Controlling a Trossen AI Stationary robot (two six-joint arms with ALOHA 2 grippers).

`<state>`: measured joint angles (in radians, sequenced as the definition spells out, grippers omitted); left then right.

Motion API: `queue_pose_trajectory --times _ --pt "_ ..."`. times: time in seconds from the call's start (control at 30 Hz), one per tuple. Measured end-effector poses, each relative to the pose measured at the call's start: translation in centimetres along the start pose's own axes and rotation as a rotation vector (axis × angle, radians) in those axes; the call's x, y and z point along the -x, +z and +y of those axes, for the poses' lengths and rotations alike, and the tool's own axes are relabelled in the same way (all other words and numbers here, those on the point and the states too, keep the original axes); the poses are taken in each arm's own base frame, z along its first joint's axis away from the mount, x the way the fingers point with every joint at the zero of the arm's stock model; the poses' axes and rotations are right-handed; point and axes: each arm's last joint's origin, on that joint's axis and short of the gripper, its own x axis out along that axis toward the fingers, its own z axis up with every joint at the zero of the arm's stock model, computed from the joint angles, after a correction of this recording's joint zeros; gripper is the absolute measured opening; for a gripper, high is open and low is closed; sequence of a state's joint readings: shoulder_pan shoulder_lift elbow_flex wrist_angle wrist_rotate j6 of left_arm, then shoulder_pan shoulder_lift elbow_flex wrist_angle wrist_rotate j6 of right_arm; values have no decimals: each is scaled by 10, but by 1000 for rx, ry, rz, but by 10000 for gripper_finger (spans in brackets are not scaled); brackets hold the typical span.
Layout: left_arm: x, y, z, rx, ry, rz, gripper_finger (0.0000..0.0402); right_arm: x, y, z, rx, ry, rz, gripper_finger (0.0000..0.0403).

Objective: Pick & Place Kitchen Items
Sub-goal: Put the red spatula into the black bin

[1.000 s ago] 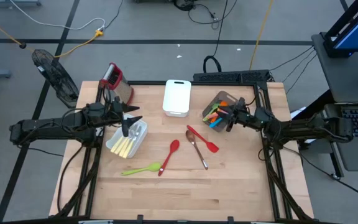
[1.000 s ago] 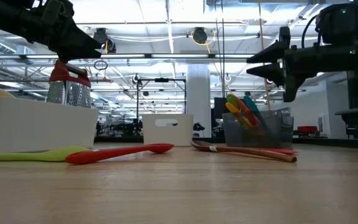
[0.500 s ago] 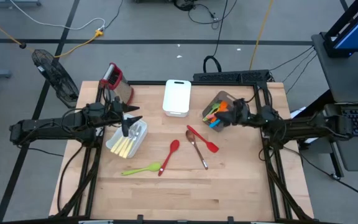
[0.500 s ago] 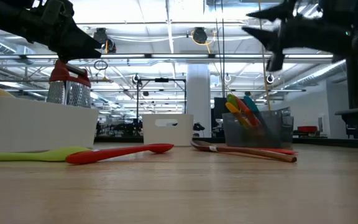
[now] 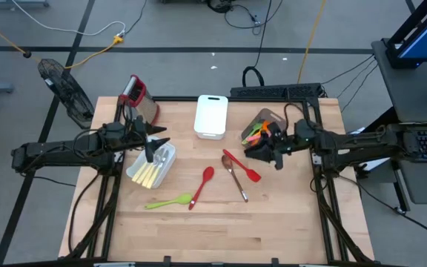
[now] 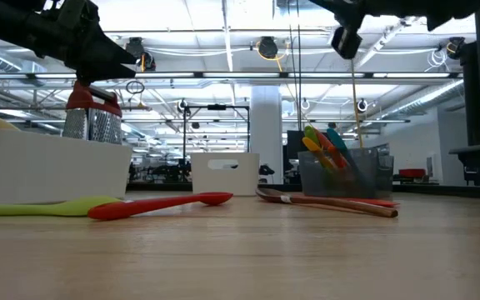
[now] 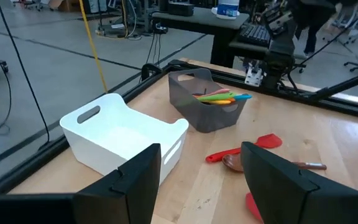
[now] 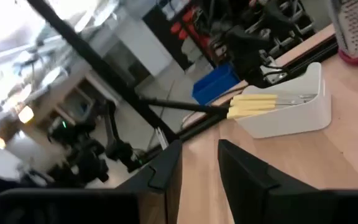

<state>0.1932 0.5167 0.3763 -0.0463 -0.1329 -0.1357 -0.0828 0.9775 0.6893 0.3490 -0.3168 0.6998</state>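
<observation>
green spoon [image 5: 168,201] | red spoon [image 5: 203,184] | red spatula [image 5: 242,166] | white bin [image 5: 211,116] | grey bin [image 7: 207,114]

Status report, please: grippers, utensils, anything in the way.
Left gripper open over the white bin of cutlery. Right gripper open, empty, beside the grey bin. Four utensils loose on the table; red spatula nearest. Nothing in the way.

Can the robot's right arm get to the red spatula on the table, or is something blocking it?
Probably yes. The right gripper hangs just beside the red spatula, which lies flat on the bare wood. Only the brown spoon lies close against it, so a grab might nudge that.
</observation>
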Motion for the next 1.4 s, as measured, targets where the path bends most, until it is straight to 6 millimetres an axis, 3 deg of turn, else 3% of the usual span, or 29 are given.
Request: queue_pose_trajectory --times 0.2,0.43,0.67,0.83,1.13,1.4 --pt "0 0 0 40 -1 1 228 -12 -3 2 82 -14 66 95" --pt "0 0 0 55 -1 1 228 -21 -20 -17 106 -137 198 83" --pt "0 0 0 57 0 2 228 -27 -36 -30 115 -216 329 40" --pt "0 0 0 56 0 2 228 -37 -31 -22 205 -311 453 4" --pt "0 0 0 54 0 4 228 -58 -26 -11 343 -552 704 1" --pt "0 0 0 50 0 5 228 -77 -43 -26 283 -512 829 3"
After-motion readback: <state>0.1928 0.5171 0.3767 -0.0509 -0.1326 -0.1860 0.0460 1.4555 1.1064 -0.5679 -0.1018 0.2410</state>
